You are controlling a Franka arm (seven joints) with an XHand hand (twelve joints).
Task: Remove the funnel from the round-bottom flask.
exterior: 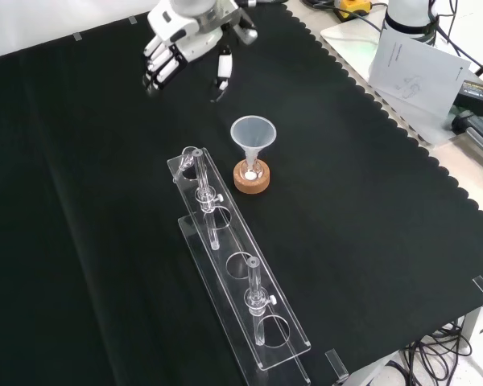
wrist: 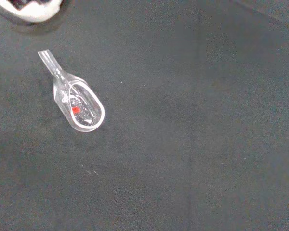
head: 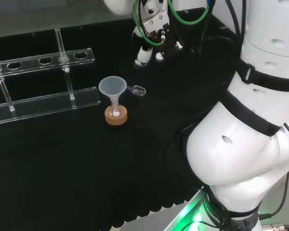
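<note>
Funnel seated in the round-bottom flask on its cork ring; hand aloft, fingers relaxed and spread, holding nothing.

Front view: the hand hangs above the cloth, up and left of the funnel, well apart from it. A clear rack lies just left of the flask. Bare cloth runs right of the flask to the scalloped edge. Wrist view: a small clear scoop lies flat on the cloth.
</note>
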